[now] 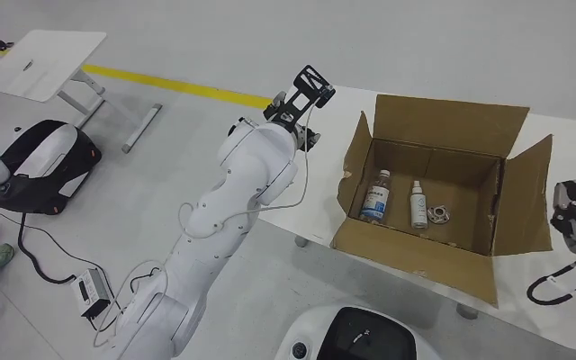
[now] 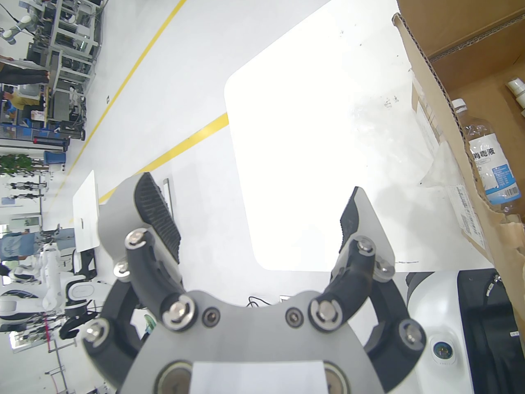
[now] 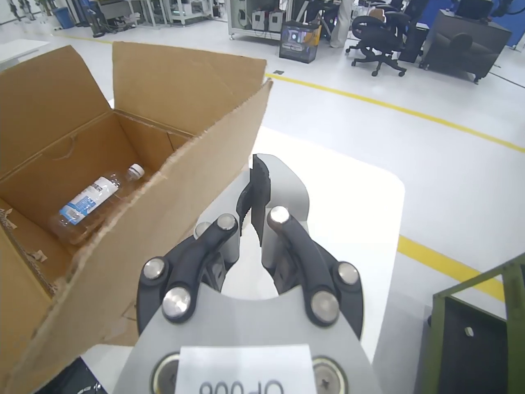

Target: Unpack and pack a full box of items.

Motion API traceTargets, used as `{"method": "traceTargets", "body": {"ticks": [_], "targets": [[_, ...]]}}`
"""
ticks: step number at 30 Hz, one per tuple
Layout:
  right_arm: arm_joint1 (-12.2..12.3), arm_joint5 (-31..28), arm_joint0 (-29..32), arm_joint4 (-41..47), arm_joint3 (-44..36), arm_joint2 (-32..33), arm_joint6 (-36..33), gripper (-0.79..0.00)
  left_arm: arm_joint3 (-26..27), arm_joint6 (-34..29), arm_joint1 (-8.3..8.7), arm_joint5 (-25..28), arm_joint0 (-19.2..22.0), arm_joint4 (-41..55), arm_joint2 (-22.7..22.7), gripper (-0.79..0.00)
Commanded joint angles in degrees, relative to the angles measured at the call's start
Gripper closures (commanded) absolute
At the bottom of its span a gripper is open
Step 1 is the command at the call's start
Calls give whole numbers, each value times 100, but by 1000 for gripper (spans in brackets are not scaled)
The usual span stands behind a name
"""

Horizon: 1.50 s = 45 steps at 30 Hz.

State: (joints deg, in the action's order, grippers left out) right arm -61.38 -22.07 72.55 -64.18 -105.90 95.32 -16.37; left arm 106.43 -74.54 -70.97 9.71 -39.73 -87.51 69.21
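- The white table [image 1: 335,126] carries an open cardboard box [image 1: 448,119], which stands with all four flaps turned out.
- The left tool [image 2: 250,190] is above the table's left end, well apart from the box's left flap. Its fingers are spread wide with nothing between them.
- The right tool [image 3: 256,174] is over the table just outside the box's right flap. Its fingers are pressed together and hold nothing.
- A clear bottle [image 1: 376,198] with a blue and white label lies on the box floor by the left wall.
- A small white spray bottle [image 1: 418,205] lies just beside it, near the middle.
- A small round metal part [image 1: 439,214] sits just right of the spray bottle.
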Motion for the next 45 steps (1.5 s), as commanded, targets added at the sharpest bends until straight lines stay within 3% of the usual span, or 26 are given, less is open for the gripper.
{"method": "traceTargets", "body": {"ticks": [1, 8, 9, 10, 20, 32, 45], "targets": [[-4, -48, -65, 1, 14, -122, -21, 0, 0, 0, 0, 0, 0, 0, 0, -785], [-7, -120, -159, 160, -23, -287, -184, 0, -111, 350, -2, -90, -165, 135, 132, -785], [-5, -134, -154, 197, -28, -292, -219, 0, -116, 394, -3, -77, -174, 145, 134, -317], [-2, -157, -158, 216, -40, -290, -257, 0, -116, 465, -2, -23, -192, 122, 117, 0], [81, -1121, -340, -15, -80, -564, -1083, 0, -271, 1200, 5, 703, -524, -7, -212, 0], [100, -1003, -895, -263, 73, -1081, -2214, 0, -806, 1446, -6, 2042, -321, 816, -465, 0], [128, -702, -968, -227, 40, -1073, -2327, 0, -1116, 1559, -75, 2071, -39, 926, -830, 0]]}}
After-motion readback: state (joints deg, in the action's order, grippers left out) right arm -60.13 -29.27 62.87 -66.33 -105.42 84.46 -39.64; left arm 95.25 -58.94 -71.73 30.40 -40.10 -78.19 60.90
